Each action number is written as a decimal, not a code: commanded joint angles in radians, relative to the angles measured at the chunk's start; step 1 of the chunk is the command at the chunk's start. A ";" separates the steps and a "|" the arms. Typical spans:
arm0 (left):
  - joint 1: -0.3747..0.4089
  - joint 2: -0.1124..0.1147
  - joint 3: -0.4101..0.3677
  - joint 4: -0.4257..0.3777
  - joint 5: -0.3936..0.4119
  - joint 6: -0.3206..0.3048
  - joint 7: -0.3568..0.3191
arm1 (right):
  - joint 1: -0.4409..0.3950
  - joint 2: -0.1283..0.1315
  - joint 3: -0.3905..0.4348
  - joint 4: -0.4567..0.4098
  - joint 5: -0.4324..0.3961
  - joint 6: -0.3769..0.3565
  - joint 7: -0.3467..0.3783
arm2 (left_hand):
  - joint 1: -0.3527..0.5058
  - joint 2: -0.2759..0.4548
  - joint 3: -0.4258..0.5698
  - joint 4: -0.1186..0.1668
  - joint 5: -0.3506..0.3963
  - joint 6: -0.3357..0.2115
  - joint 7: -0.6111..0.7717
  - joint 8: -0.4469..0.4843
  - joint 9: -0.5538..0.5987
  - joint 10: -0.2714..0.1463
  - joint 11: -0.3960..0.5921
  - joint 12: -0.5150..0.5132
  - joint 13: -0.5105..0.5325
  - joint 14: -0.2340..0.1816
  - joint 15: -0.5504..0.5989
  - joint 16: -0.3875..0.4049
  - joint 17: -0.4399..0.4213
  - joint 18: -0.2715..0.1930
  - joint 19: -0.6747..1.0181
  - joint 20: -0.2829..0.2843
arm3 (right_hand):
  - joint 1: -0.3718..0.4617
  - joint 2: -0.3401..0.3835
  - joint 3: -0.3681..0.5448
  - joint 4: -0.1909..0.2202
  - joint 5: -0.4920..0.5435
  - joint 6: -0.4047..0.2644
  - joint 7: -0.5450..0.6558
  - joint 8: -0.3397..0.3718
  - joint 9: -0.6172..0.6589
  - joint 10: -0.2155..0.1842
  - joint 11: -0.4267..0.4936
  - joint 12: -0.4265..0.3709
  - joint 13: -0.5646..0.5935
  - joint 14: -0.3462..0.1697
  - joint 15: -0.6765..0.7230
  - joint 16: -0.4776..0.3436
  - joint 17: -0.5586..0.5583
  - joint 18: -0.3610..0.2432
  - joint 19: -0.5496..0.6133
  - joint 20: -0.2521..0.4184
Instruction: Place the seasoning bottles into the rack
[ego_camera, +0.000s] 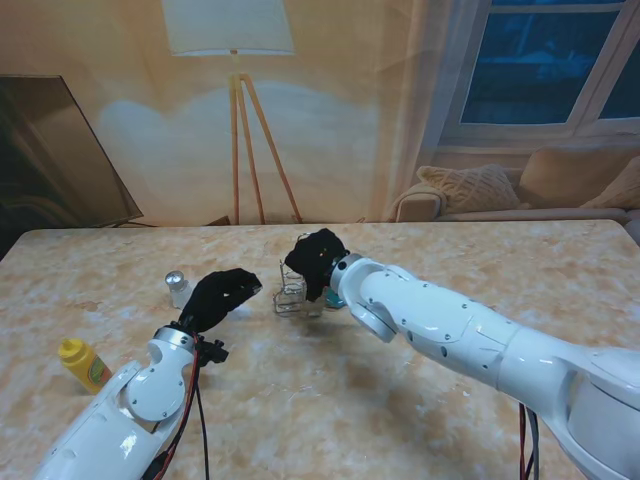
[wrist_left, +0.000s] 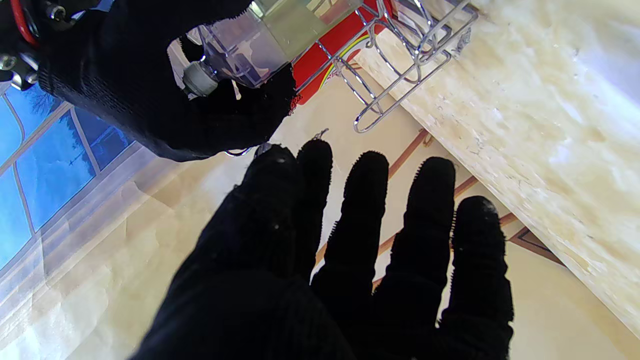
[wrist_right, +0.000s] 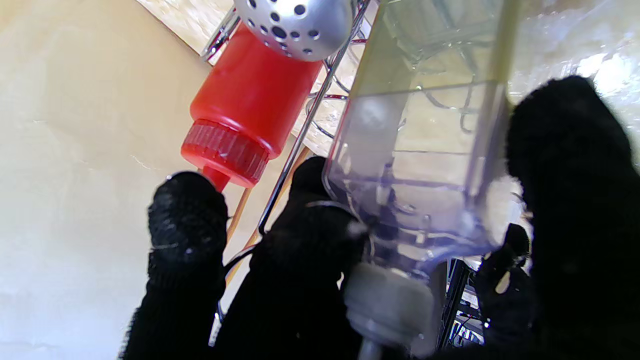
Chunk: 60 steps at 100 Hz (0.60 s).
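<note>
Stand view: right robot hand (ego_camera: 318, 262) clamped on clear bottle (wrist_right: 425, 165), over wire rack (ego_camera: 292, 292) at worktop (ego_camera: 420, 400) centre | left robot hand (ego_camera: 218, 297) at rack's 9 o'clock, fingers (wrist_left: 367, 200) spread, holding nothing | red bottle (wrist_right: 250, 105) in rack | silver shaker (ego_camera: 178, 289), yellow bottle (ego_camera: 84, 364) outside, toward 8 o'clock.

No readable text, brand or number anywhere. Yellow bottle (ego_camera: 84, 364) label too small to read; red bottle (wrist_right: 250, 100) label only partly in view; clear bottle (wrist_right: 420, 145) shows none.
</note>
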 joint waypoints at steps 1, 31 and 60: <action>0.002 -0.002 -0.002 0.000 -0.002 -0.004 -0.014 | -0.002 -0.017 -0.009 0.016 0.000 0.000 0.003 | -0.014 -0.018 0.025 -0.010 -0.023 -0.006 0.020 -0.009 0.011 -0.005 0.013 0.009 0.008 0.000 0.001 0.026 -0.002 0.002 0.004 0.002 | 0.103 0.088 0.144 0.095 0.092 -0.182 0.428 0.066 0.030 -0.075 0.157 0.086 0.018 -0.084 0.028 0.028 -0.008 -0.035 0.021 -0.009; 0.001 -0.001 -0.002 0.002 -0.003 -0.007 -0.017 | 0.007 -0.030 -0.025 0.051 0.007 -0.013 -0.018 | -0.017 -0.019 0.029 -0.011 -0.023 -0.007 0.021 -0.009 0.012 -0.004 0.013 0.009 0.009 0.002 0.001 0.027 -0.002 0.003 0.003 0.003 | 0.108 0.097 0.123 0.083 0.084 -0.200 0.421 0.058 0.024 -0.082 0.148 0.081 0.018 -0.081 0.008 0.016 -0.017 -0.045 0.014 -0.012; -0.001 -0.001 -0.002 0.005 -0.005 -0.010 -0.020 | 0.008 -0.041 -0.032 0.079 0.004 -0.016 -0.057 | -0.017 -0.028 0.034 -0.012 -0.023 -0.010 0.024 -0.009 0.014 -0.006 0.015 0.010 0.011 0.000 0.001 0.027 -0.002 0.005 0.003 0.005 | 0.097 0.094 0.133 0.096 0.073 -0.207 0.429 0.064 0.016 -0.088 0.158 0.088 0.019 -0.096 0.015 0.020 -0.016 -0.057 0.010 -0.011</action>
